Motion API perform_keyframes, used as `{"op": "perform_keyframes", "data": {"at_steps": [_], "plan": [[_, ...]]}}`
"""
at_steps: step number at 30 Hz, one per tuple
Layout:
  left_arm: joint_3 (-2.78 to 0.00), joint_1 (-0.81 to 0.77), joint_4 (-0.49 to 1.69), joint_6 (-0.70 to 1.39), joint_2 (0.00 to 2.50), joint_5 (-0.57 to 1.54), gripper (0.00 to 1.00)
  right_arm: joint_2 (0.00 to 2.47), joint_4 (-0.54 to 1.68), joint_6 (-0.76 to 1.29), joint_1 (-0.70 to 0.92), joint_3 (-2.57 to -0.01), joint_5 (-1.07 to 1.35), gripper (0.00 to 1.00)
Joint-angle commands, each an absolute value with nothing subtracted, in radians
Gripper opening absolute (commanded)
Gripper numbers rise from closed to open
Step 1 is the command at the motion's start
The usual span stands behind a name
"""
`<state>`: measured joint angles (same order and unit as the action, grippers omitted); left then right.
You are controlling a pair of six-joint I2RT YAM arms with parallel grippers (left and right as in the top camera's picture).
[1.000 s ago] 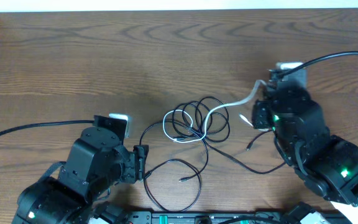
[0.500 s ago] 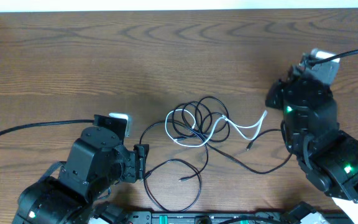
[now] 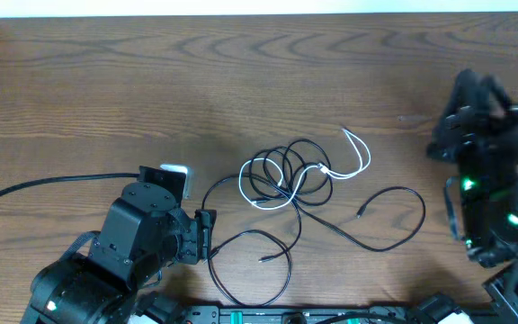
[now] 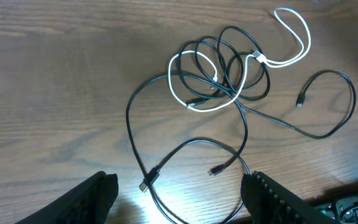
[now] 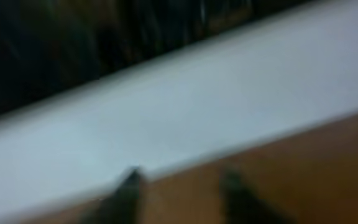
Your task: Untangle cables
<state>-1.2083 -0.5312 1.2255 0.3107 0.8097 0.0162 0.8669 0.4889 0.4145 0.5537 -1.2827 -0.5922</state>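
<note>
The cables lie mid-table: a tangled coil of black cords (image 3: 286, 173) with one white cable (image 3: 356, 148) woven through it, its free end looped to the coil's right. A black loop (image 3: 401, 219) trails right and another (image 3: 257, 263) trails toward the front. The left wrist view shows the coil (image 4: 229, 68) and the white cable (image 4: 294, 37). My left gripper (image 3: 207, 236) (image 4: 179, 199) is open and empty, just left of the front loop. My right gripper (image 3: 475, 94) (image 5: 182, 193) is at the far right, away from the cables. Its view is blurred, with the fingers apart and nothing between them.
The table's far edge is a white strip (image 3: 241, 9), which also fills the blurred right wrist view (image 5: 185, 118). A black bar with green lights (image 3: 286, 315) runs along the front edge. The left arm's thick black lead (image 3: 43, 184) crosses the left side.
My right gripper has let go of the white cable's end and swung away to the right edge. The white end now lies looped beside the coil. The left arm has not moved.
</note>
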Motion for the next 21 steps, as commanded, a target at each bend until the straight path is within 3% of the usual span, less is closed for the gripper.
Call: {"op": "perform_keyframes", "data": {"at_steps": [1,7,13,21], "plan": [[-1.2,-0.527,1.225,0.313,0.81,0.007,0.7,0.946,0.679,0.451,0.551,-1.275,-0.466,0.67],[-1.2,-0.527,1.225,0.313,0.81,0.007,0.7,1.152,0.883,0.501,0.551,-1.274,-0.273,0.99],[-1.2,-0.527,1.225,0.313,0.81,0.011,0.7,1.38,0.851,0.598,0.551,-1.274,-0.027,0.99],[-1.2,-0.527,1.225,0.313,0.81,0.015,0.7,1.614,0.879,1.297,0.551,-1.274,0.021,0.99]]}}
